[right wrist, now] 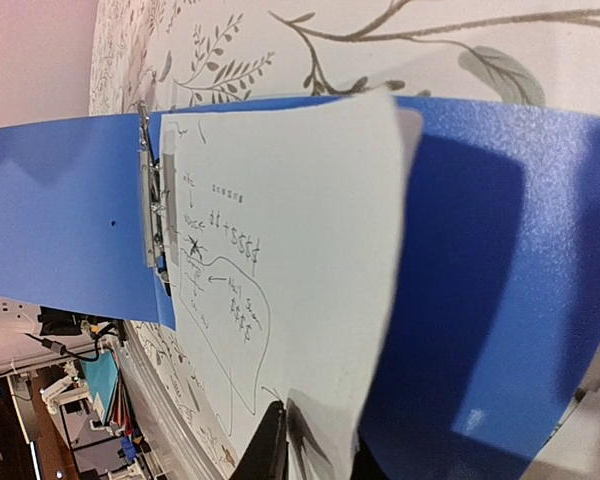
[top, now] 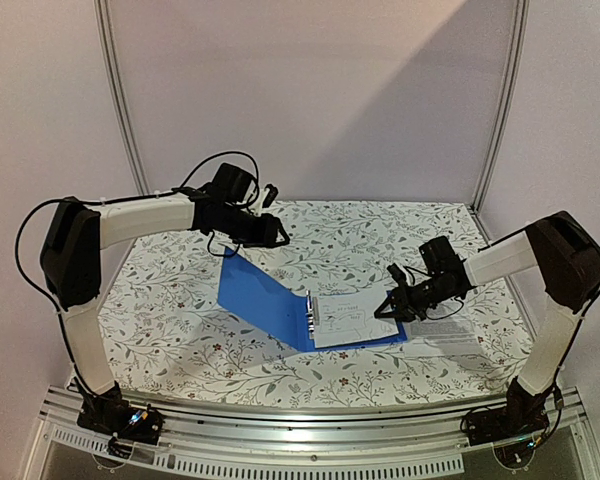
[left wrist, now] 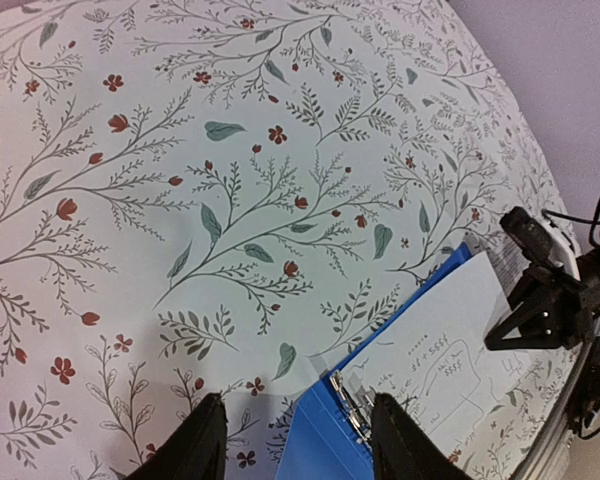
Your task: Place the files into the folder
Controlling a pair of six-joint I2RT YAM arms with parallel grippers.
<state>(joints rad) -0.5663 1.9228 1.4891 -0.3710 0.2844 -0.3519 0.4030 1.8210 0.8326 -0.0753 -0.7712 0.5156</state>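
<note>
The files point(top: 355, 320) lie in the folder point(right wrist: 480, 250).
I cannot tell if the right end effector point(top: 385, 306) at their corner grips; left end effector point(left wrist: 298, 405) released. Next: shut cover point(top: 260, 292).

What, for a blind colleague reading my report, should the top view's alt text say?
An open blue folder lies on a floral tablecloth, a white handwritten sheet on its right half. The left gripper hovers beyond the cover's far edge; the right gripper meets the sheet's right edge.
</note>
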